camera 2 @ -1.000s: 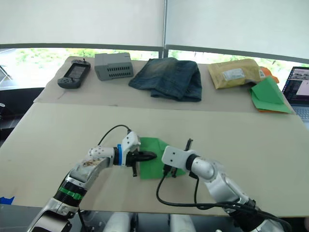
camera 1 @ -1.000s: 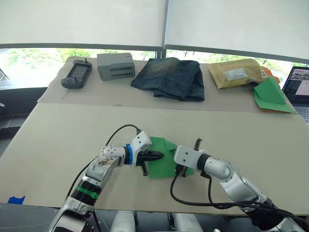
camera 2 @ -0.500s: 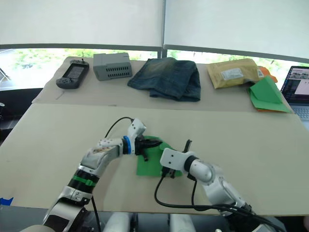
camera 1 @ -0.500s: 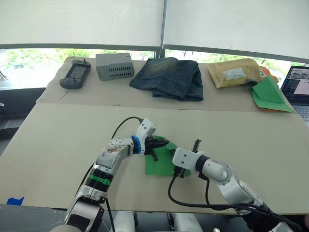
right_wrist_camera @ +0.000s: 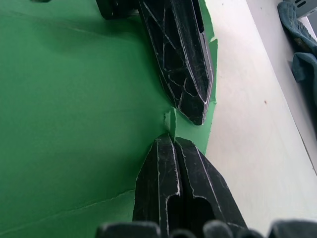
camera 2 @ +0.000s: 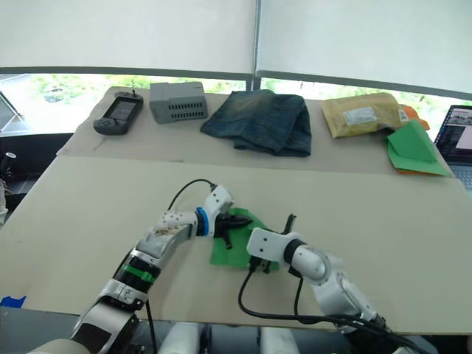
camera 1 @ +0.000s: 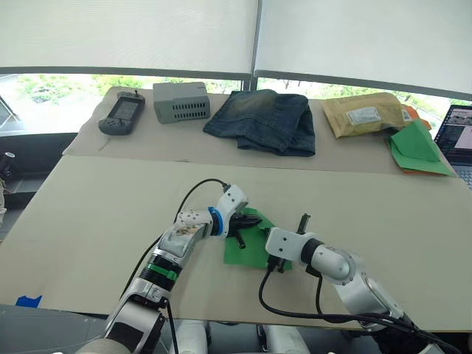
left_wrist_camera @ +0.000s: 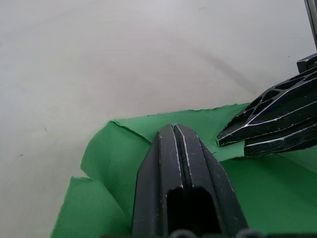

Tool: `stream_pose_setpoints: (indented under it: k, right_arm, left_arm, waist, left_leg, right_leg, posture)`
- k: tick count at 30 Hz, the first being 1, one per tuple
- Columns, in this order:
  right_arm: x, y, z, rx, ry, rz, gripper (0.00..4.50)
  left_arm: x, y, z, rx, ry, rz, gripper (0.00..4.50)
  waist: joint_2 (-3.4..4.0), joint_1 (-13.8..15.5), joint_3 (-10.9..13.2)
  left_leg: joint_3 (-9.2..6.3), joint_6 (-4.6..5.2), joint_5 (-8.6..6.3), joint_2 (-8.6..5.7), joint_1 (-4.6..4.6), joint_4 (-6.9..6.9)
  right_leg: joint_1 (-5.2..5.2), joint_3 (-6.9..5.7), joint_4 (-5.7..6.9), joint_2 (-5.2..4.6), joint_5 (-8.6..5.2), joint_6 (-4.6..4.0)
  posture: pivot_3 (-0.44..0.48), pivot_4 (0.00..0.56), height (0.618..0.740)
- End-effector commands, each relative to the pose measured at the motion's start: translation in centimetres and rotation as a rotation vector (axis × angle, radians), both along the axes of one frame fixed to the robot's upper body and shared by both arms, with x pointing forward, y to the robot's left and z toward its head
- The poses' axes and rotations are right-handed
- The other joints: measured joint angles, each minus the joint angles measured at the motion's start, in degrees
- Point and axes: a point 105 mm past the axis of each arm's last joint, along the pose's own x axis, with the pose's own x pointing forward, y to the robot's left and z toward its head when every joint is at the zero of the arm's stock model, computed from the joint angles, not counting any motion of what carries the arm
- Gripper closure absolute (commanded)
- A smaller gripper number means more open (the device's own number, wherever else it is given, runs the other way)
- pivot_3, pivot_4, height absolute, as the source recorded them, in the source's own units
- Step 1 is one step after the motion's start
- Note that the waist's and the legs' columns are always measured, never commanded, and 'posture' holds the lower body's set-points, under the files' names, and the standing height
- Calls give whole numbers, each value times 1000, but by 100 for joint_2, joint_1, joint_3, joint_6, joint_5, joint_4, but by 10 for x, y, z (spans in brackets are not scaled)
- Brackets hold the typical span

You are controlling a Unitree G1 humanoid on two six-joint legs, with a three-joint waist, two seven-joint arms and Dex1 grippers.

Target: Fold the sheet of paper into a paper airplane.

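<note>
Both wrist views show each tool pressed closed, tips on sheet of paper

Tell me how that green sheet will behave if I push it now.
The sheet of paper looks thin and floppy, with a flap curling up, so it will probably buckle. Its ragged edge suggests it tears easily. On the smooth table it may slide.

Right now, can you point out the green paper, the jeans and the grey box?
paper (camera 1: 247,251), left eye view, on its flat middle.
jeans (camera 1: 265,122), left eye view, on the middle of the folded denim.
grey box (camera 1: 179,102), left eye view, on its front face.
</note>
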Motion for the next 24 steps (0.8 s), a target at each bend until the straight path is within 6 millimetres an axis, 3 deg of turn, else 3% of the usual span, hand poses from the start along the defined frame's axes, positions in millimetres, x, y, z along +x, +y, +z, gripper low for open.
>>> stream_pose_setpoints:
  k: [1,5,10,13,18,22,24]
  right_arm:
    - [-4,7,3,30,22,21,4208]
    - [-9,3,17,45,28,26,2968]
    - [-13,-10,67,130,-75,8,1239]
    - [-3,-22,88,292,-71,-71,1239]
    - [21,-39,80,387,3,-239,3030]
    - [32,-43,52,488,183,-381,4437]
    - [32,-33,45,551,258,-384,4476]
  left_arm:
    - [-10,-2,-29,94,76,-27,4500]
    - [-12,-3,-32,121,79,-39,4500]
    - [-14,-5,-34,120,91,-55,4500]
    - [-15,-6,-35,118,98,-56,4500]
    - [-15,-9,-34,116,97,-63,4500]
    - [-15,-10,-31,86,111,-53,4500]
    - [-15,-9,-33,101,106,-54,4500]
  waist:
    - [-1,2,-2]
    - [1,43,-3]
    - [1,95,-3]
    - [1,94,-4]
    - [1,100,-5]
    - [2,99,-6]
    - [5,102,-6]
  left_leg:
    - [0,0,0,0,0,0]
    - [-1,0,0,-1,-1,0]
    - [-5,0,0,-7,-18,5]
    - [-11,0,0,-7,-19,5]
    - [-13,0,0,-8,-18,4]
    - [-14,0,0,-9,-23,5]
    - [-15,0,0,-10,-25,5]
  right_leg:
    - [0,0,0,0,-1,-1]
    - [1,1,0,0,-5,-3]
    - [-6,4,-4,-2,-9,5]
    - [-5,3,-4,0,-3,15]
    - [0,2,-5,-1,-7,8]
    - [-4,3,-5,-2,-7,4]
    - [-6,2,-3,-3,-6,3]
  posture:
    - [0,150,734]
    - [0,150,734]
    - [0,150,734]
    - [0,150,734]
    - [0,150,734]
    - [0,150,734]
    - [0,150,734]
